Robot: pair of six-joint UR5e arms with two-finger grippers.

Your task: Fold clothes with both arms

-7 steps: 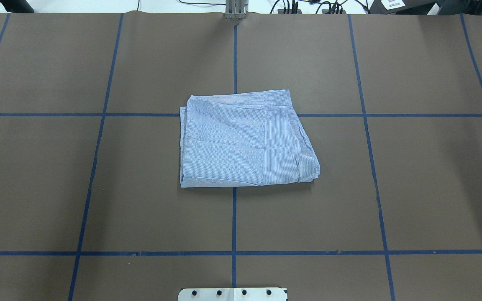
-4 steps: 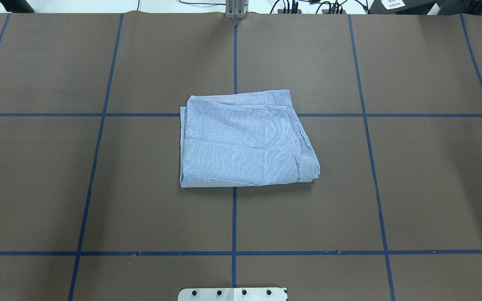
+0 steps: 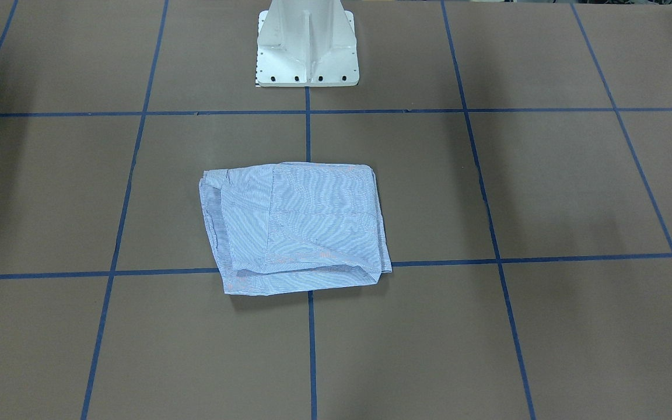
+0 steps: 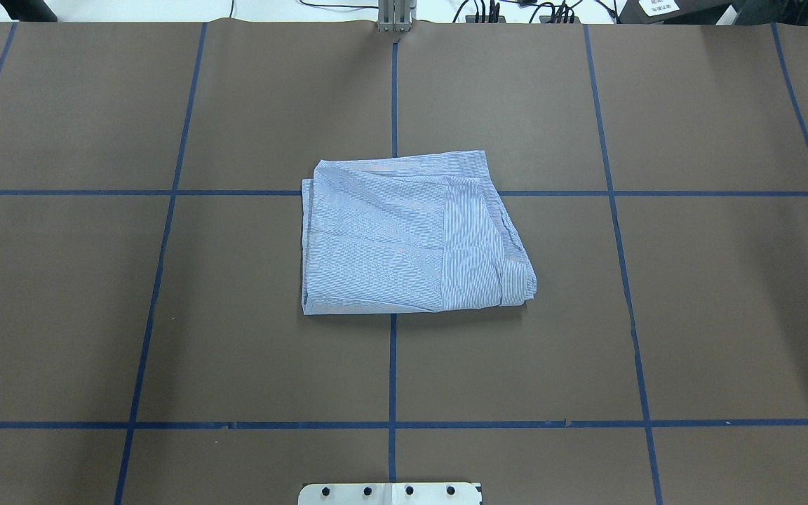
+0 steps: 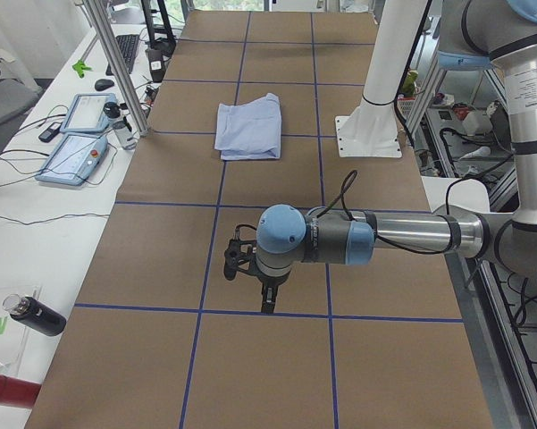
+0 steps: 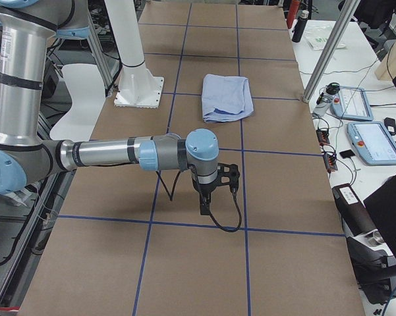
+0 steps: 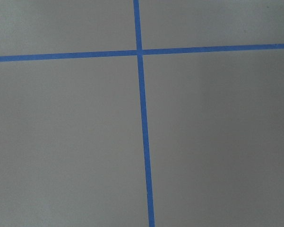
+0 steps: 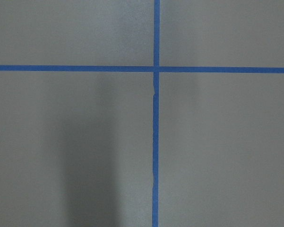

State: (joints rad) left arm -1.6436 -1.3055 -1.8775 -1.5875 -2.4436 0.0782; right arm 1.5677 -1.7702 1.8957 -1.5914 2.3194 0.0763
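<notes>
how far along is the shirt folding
Done: the shirt lies folded into a compact rectangle at the centre of the table. In hand: nothing; the left pincer and right pincer hang over bare table, far from it. Left: probably nothing, though one side edge looks slightly uneven.

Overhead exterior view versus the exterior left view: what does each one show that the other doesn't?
Only the overhead view shows the shirt's fine stripes and overlapping fold layers, seen straight down; no arm appears in it. Only the left view shows the left arm stretched low over the table, the white pedestal's tall column, and a side desk with two tablet-like control screens. Both show the folded shirt lying untouched on the brown table marked with blue tape lines.
</notes>
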